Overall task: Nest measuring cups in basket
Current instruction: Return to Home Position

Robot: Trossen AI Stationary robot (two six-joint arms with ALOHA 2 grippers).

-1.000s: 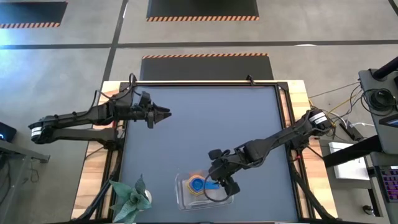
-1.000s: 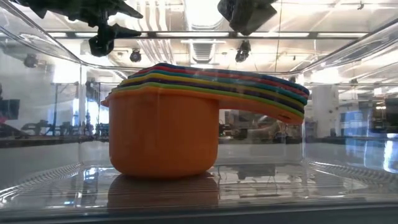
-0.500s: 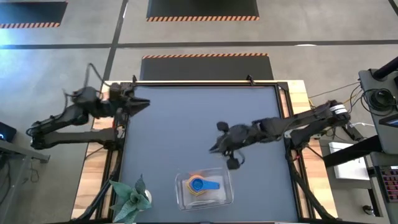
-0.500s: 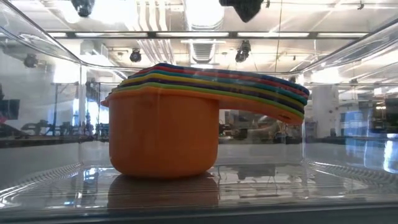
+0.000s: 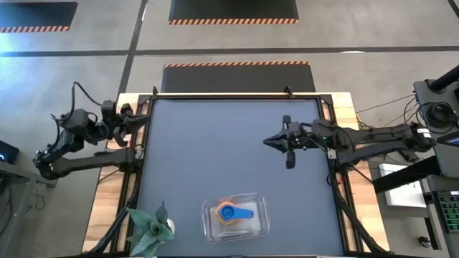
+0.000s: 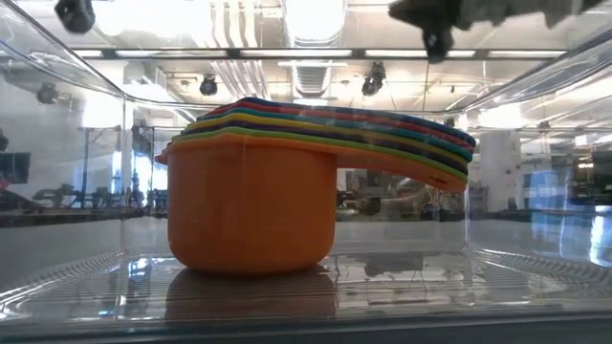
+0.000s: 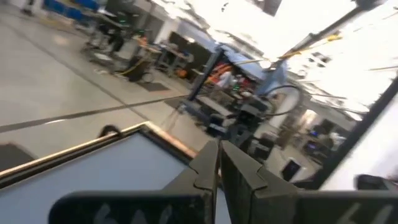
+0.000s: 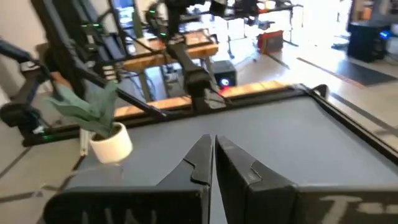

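Note:
The measuring cups stand nested in one stack inside the clear basket near the table's front edge. In the low view the orange cup is outermost and rests on the basket's floor, with the other coloured rims and handles layered above it. My right gripper is shut and empty, above the table's right middle, far from the basket. My left gripper is shut and empty at the table's far left edge.
A toy plant with green leaves in a white pot stands at the near left corner, left of the basket; it also shows in the right wrist view. The grey table top lies between the two arms.
My right gripper has risen from the basket and drawn back toward the table's right and far side, leaving the cup stack in place. My left gripper has pulled back toward the table's left edge. The cups have not moved.

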